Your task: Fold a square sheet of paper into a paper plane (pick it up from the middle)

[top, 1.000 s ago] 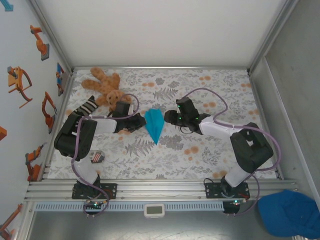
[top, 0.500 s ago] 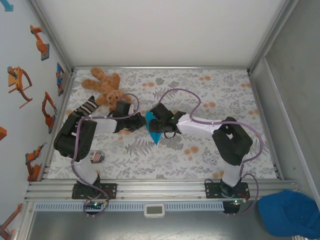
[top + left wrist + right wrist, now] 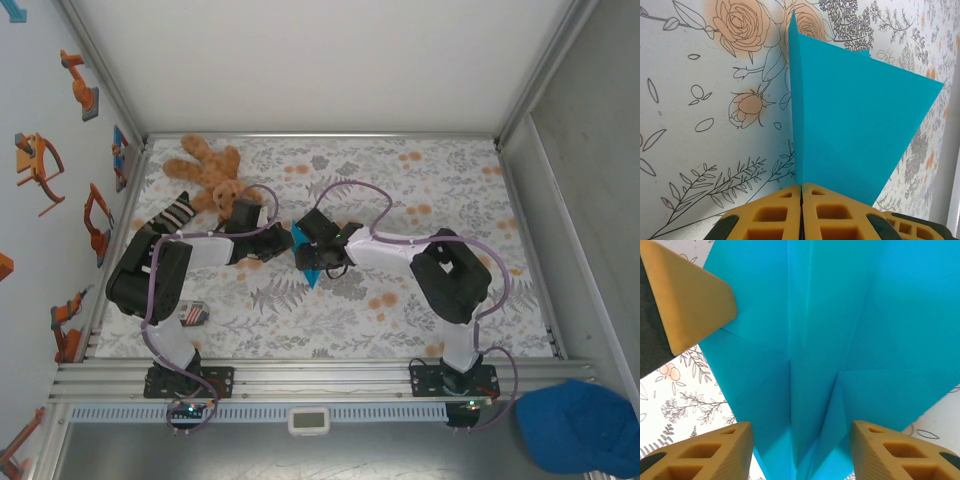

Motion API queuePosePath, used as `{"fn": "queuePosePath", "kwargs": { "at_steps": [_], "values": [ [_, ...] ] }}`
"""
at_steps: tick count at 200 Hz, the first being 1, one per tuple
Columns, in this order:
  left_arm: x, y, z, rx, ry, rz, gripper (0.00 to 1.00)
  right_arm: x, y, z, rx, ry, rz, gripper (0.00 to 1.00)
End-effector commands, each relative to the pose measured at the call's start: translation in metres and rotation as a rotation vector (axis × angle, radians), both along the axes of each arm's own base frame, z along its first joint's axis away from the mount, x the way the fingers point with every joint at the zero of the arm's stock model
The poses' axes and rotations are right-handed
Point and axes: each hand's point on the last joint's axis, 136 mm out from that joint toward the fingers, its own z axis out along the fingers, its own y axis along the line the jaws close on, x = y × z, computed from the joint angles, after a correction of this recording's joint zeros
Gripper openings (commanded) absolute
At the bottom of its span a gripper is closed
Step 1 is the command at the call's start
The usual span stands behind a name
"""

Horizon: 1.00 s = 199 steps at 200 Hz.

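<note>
No words, brands or numbers can be read anywhere; the face of the small white device (image 3: 309,420) on the front rail (image 3: 400,412) is too small to make out.

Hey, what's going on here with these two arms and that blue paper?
Two robot arms are folding a blue paper plane in the middle of the floral table. The left hand is shut on the plane, pinching it at one edge. The right hand is open above the plane, one finger on each side of its centre crease, not gripping it.
</note>
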Motion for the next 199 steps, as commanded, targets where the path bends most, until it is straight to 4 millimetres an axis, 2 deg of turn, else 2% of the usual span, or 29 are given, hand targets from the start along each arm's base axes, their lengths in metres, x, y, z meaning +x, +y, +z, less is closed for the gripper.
{"fn": "queuePosePath", "kwargs": {
  "at_steps": [1,67,111,168,199],
  "values": [
    [0.002,-0.009,0.019,-0.036,-0.022,-0.016,0.08,0.002,0.013,0.008,0.03,-0.012,0.027,0.55],
    [0.002,-0.011,0.02,-0.04,-0.022,-0.024,0.08,0.005,0.007,-0.002,-0.031,0.0,0.014,0.55],
    [0.001,-0.011,0.019,-0.038,-0.02,-0.025,0.08,0.006,-0.001,-0.006,-0.081,-0.001,-0.009,0.5],
    [0.001,-0.01,0.015,-0.034,-0.013,-0.023,0.08,0.008,-0.009,-0.002,-0.101,-0.019,-0.036,0.4],
    [0.0,-0.01,0.015,-0.034,-0.013,-0.024,0.08,0.009,-0.015,-0.005,-0.129,-0.021,-0.06,0.29]
  ]
}}
